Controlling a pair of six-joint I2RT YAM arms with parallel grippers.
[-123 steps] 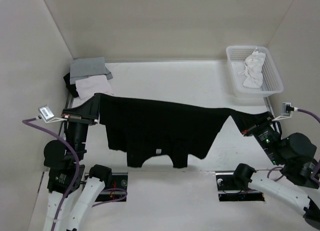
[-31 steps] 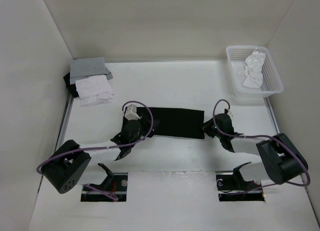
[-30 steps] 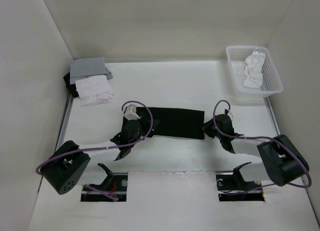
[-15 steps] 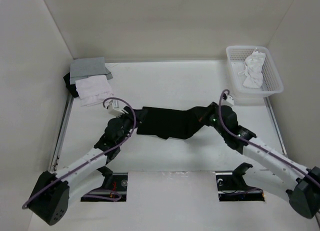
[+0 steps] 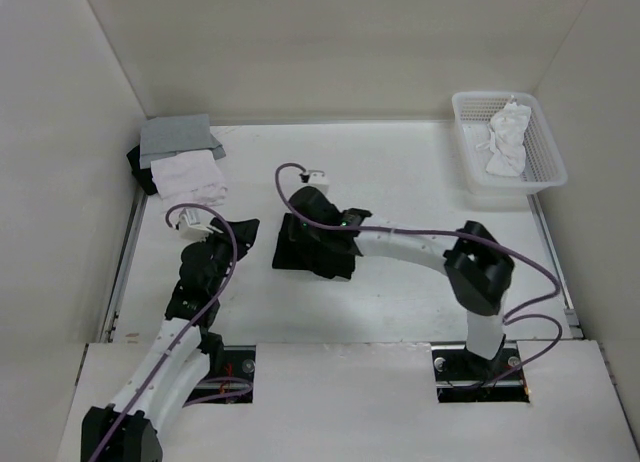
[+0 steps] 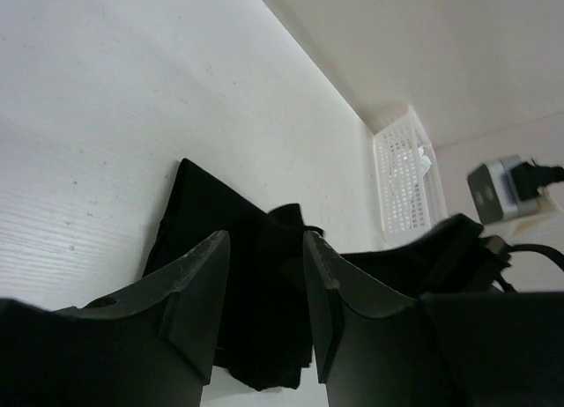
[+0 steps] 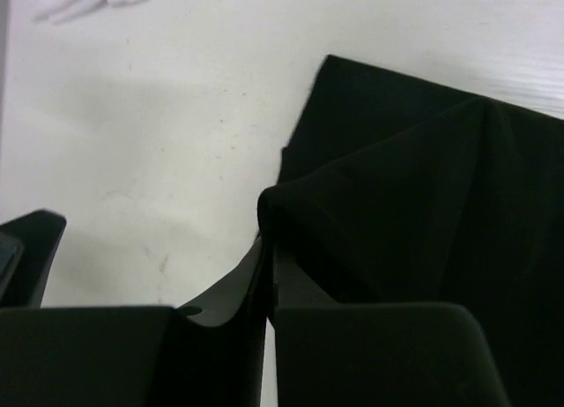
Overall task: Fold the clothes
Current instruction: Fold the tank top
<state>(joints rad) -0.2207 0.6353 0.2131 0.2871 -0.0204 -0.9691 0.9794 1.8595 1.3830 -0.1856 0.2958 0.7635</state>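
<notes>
**A:** Where's the top (image 5: 322, 254)?

**B:** Bunched into a small dark packet on the table (image 5: 420, 172), directly under the right gripper (image 7: 267, 247). That arm reaches far across toward the left side to get there.

**A:** Is it holding the cloth?

**B:** Its fingers are all but together, with only a thin slit between them. A raised fold of fabric runs right into the tips, so I judge that fold is pinched, thin as the cloth is. That would explain the long reach: one end is being laid over the other to halve the packet.

**A:** And the left gripper (image 6: 264, 247)?

**B:** About half open, with nothing between its fingers. It is held well above the table, just beside the packet, pointing at it. The cloth lies below and just past its tips, and they don't touch. I'd guess it is placed clear of the fold yet ready to come down and pin an edge.

**A:** How far along is the folding?

**B:** Late, I think. The packet is narrow and layered, but the upper layer is humped and askew.

**A:** What could go wrong?

**B:** Soft cloth drags, so a release made while lifting could pull that layer open. The basket (image 5: 505, 186) is well off to the right of both grippers, out of the way.
</notes>
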